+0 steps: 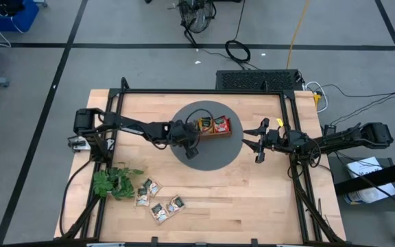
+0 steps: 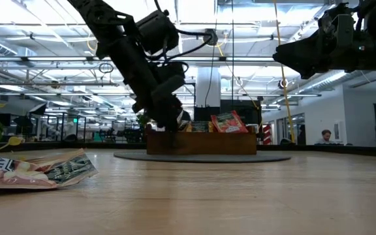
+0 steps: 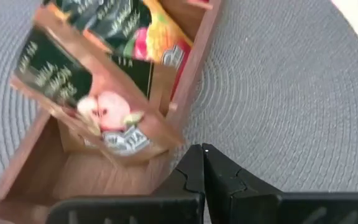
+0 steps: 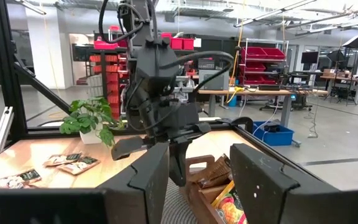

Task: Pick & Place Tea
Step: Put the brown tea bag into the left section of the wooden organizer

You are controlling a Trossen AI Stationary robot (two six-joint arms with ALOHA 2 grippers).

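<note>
The table [image 1: 252, 206] carries a round grey mat [image 1: 214, 159] directly under the left gripper [image 1: 192, 152], put there as a base for the wooden tray [image 1: 214, 133], which sits just past that gripper's tips. The tray's compartments keep the tea sorted: red and orange sachets [image 1: 221, 125] stand on edge in the sections farther from the left gripper, and a pale sachet with dark green print [image 3: 82, 93] leans in the end section right beside it. The left gripper hangs low at that end of the tray with its jaws pressed together and nothing between them (empty, as far as the wrist view shows), so I judge its sachet is already delivered. The right gripper [image 1: 260, 145] waits beside the mat, well off from the tray, fingers parted and holding nothing. More sachets [image 1: 158, 202] lie loose well away from the left gripper, near a plant sprig [image 1: 115, 182], awaiting pickup.
</note>
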